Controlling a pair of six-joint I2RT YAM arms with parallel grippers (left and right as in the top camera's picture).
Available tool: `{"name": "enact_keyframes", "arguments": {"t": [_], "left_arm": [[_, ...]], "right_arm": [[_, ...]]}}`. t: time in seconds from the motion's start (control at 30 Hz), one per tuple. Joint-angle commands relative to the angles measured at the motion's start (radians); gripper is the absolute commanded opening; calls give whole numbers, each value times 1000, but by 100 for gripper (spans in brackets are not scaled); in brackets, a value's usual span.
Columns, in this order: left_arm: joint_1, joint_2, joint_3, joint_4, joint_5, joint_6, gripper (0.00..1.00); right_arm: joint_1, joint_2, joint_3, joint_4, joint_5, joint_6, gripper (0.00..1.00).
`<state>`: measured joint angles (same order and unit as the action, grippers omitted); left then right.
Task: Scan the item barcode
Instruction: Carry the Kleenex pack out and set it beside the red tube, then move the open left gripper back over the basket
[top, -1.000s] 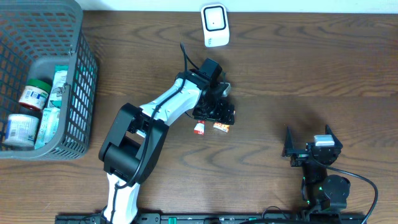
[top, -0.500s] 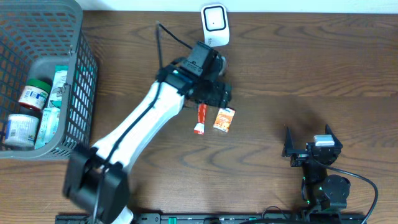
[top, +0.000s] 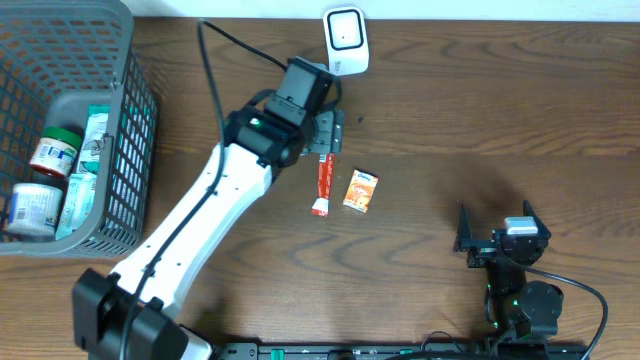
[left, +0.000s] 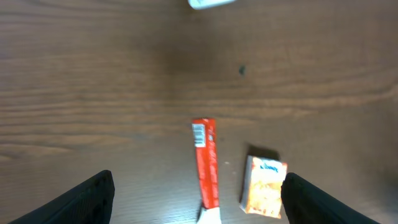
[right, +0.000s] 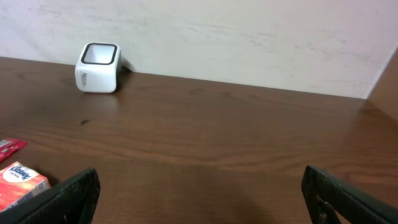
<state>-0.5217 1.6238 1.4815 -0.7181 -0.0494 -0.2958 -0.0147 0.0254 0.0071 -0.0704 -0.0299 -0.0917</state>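
Note:
A red tube (top: 323, 183) with a barcode at its far end (left: 205, 162) lies flat on the wooden table. Just to its right lies a small orange packet (top: 361, 190) (left: 265, 186) (right: 18, 180). My left gripper (top: 325, 133) (left: 199, 198) hovers open above the table, between these items and the white scanner (top: 345, 40) (right: 97, 67), holding nothing. The scanner's edge shows at the top of the left wrist view (left: 211, 3). My right gripper (top: 497, 232) (right: 199, 193) rests open and empty at the front right.
A grey plastic basket (top: 135, 150) stands at the far left. It holds jars (top: 52, 150) and small boxes (top: 95, 140). The left arm (top: 200, 230) stretches diagonally across the table's middle. A pale wall rises behind the scanner.
The left arm has stretched out, and its gripper moved up and left off the tube and packet toward the scanner. Both items now lie uncovered. The right arm has not moved.

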Motion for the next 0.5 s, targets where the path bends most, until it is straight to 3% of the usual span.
{"name": "enact_keyframes", "arguments": {"t": [0.0, 0.47], "left_arm": [[32, -45, 8, -2, -39, -13, 82], [192, -148, 8, -77, -38, -12, 82]], "right_arm": [[-12, 0, -1, -3, 0, -10, 99], [-12, 0, -1, -3, 0, -10, 99]]}}
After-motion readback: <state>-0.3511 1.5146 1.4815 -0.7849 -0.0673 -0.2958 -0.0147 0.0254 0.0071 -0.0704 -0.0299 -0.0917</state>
